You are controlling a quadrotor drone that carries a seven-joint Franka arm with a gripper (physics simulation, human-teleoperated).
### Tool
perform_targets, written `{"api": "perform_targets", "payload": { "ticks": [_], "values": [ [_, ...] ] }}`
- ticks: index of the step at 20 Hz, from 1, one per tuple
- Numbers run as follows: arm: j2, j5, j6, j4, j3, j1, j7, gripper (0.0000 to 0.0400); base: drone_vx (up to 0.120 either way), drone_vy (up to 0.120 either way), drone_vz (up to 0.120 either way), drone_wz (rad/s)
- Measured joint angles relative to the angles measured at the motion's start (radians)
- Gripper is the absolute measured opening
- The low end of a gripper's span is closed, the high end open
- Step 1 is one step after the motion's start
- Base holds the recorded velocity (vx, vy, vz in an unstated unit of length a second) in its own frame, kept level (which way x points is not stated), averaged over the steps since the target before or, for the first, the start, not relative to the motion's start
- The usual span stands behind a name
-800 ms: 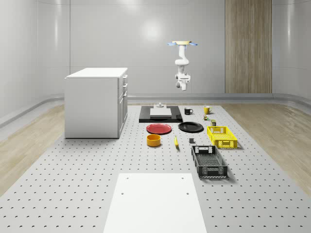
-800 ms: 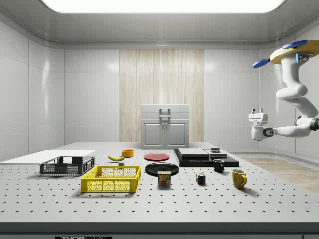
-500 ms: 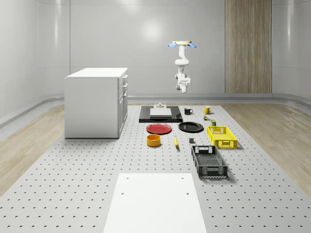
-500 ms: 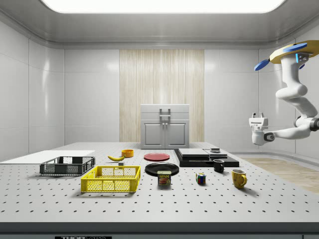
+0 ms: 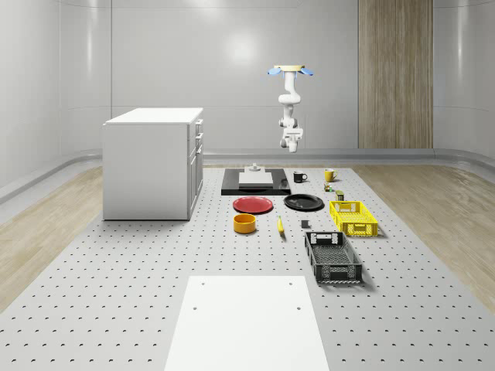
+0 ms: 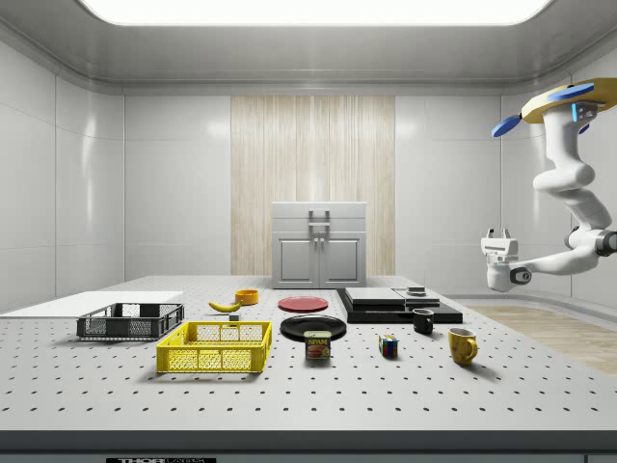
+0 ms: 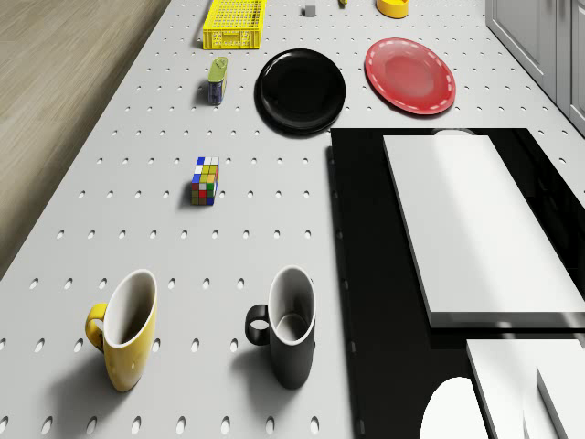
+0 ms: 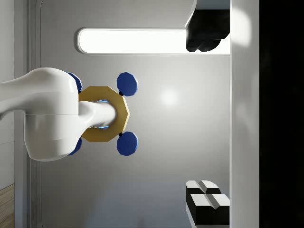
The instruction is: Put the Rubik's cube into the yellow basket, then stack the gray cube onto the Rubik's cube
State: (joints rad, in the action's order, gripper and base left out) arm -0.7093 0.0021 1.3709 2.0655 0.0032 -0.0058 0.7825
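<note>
Rotors of the blue-and-gold quadrotor drone are cut off at the side view's right edge; it hovers high over the table end where the yellow mug and black mug stand. I see the white two-finger gripper pointing upward, its fingers spread wide and holding nothing. The multicoloured Rubik's cube sits on the perforated gray table, well apart from the yellow mesh basket. The small gray cube near that basket is barely discernible. The tin reads SPAM.
</note>
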Motion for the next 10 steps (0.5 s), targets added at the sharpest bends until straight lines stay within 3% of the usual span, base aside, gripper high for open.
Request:
{"api": "perform_targets", "payload": {
  "ticks": [2,10],
  "values": [
    [0.004,0.0,-0.005,-0.01,0.0,0.0,0.0,0.04,0.0,0.0,0.0,0.0],
    [0.006,0.0,-0.009,-0.023,0.001,-0.002,-0.001,0.04,0.12,0.12,0.0,0.0]
  ]
}}
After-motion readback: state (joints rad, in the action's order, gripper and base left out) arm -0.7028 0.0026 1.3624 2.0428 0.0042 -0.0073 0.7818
